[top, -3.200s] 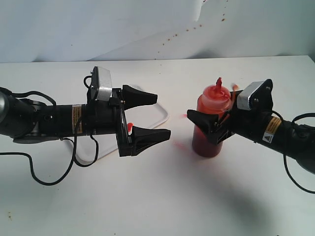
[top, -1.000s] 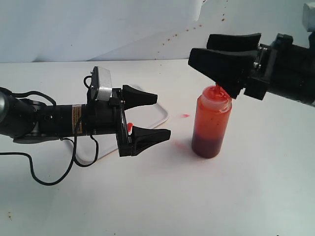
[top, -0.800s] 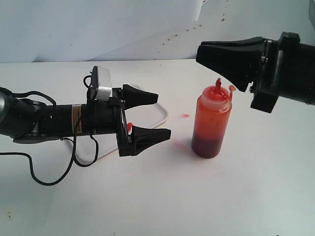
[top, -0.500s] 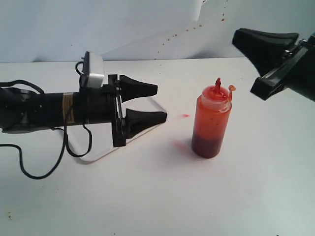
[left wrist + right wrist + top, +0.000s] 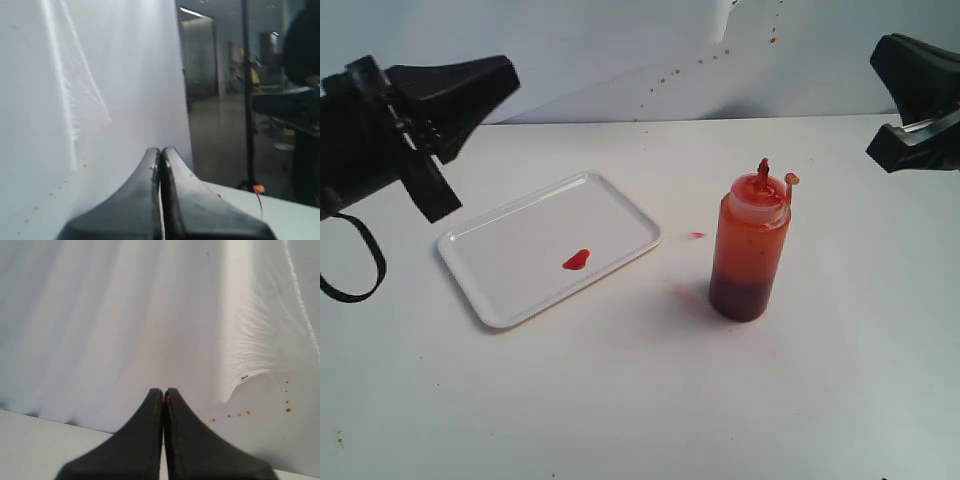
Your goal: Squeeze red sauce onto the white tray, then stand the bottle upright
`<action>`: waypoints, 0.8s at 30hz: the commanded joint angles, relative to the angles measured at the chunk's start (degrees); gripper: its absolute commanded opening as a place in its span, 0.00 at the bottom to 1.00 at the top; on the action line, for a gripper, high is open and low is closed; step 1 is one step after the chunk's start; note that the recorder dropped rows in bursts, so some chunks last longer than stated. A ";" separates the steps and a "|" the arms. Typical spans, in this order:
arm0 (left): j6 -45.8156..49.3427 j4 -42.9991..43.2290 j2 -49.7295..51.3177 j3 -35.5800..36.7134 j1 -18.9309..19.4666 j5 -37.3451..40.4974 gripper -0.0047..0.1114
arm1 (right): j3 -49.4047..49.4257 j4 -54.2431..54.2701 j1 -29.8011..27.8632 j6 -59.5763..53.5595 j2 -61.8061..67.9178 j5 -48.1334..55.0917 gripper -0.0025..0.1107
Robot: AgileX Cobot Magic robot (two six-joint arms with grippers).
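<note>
- the tray [image 5: 510, 275] lies on the table [image 5: 640, 400], left of centre.
- a blob of sauce [image 5: 576, 260] sits near the tray's middle.
- the bottle [image 5: 750, 245] stands upright right of the tray, apart from it.
- a small drop [image 5: 695, 236] lies between them.

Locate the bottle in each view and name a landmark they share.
Exterior view: the bottle stands upright, right of centre, to the right of the white tray.
Left wrist view: not in it.
Right wrist view: not in it.
Shared landmark: the red-speckled white backdrop, seen in all three.
</note>
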 commanded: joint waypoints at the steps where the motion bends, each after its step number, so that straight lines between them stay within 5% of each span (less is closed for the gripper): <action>1: 3.24 -11.31 -6.36 6.40 0.02 1.34 0.04 | 0.33 0.55 0.09 -0.41 -0.43 0.08 0.02; 14: -8.16 -12.27 -29.04 18.60 0.02 18.76 0.04 | 0.33 0.55 0.09 -0.41 -0.43 0.08 0.02; 20: -13.29 -6.66 -45.14 19.03 0.02 39.97 0.04 | 0.33 0.55 0.09 -0.41 -0.43 0.08 0.02; 24: -16.18 -2.73 -53.15 19.03 0.02 46.84 0.04 | 0.33 0.55 0.09 -0.41 -0.43 0.08 0.02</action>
